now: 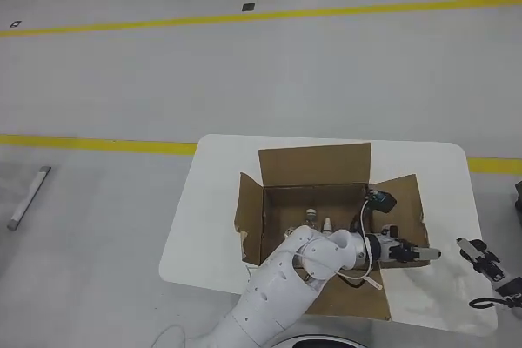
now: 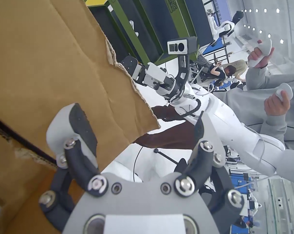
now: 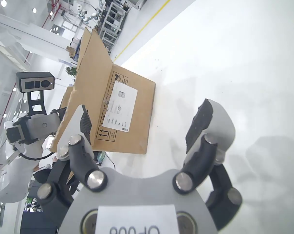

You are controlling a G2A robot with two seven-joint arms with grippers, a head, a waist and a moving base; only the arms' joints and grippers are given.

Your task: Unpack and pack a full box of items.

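Judging from how things lie, the job stands at one of its ends. The box (image 1: 313, 163) sits open in the middle of the white table (image 1: 209, 226), all four flaps splayed outward. The only contents visible are a few small pale items (image 1: 311, 212) on its floor beside the left arm, too small to name. Whether they await unpacking or are already packed cannot be told, and neither arm carries anything.

The left gripper (image 1: 418, 253) hovers at the near end of the right flap (image 1: 409, 204) with its jaws spread. In its wrist view the flap's corner lies between the fingers without being pinched. The right gripper (image 1: 476, 250) hangs released over the table to the right of the box, apart from it.

The box is brown corrugated cardboard, creased, with a ragged, torn flap edge and a white paper label (image 3: 120, 105) on an outer wall. The table is smooth and round-cornered. The fingers are grey shells faced with black ribbed pads (image 2: 82, 125).
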